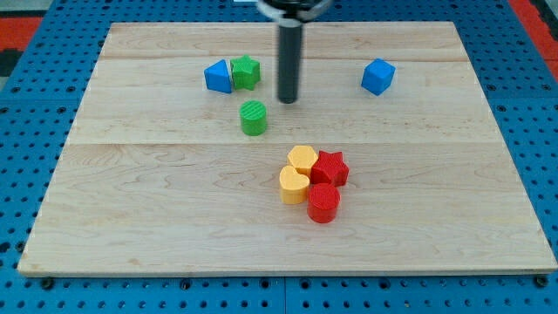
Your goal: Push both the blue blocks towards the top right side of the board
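A blue triangular block (218, 77) lies at the upper left of the wooden board (157, 209), touching a green star block (246, 71) on its right. A blue cube (377, 76) lies at the upper right. My tip (288, 99) is the lower end of the dark rod near the top middle. It stands just right of the green star, apart from it, and well left of the blue cube.
A green cylinder (254, 118) lies below and left of my tip. Lower down in the middle is a tight cluster: a yellow hexagon (303, 160), a yellow heart-like block (295, 186), a red star (330, 167) and a red cylinder (323, 202).
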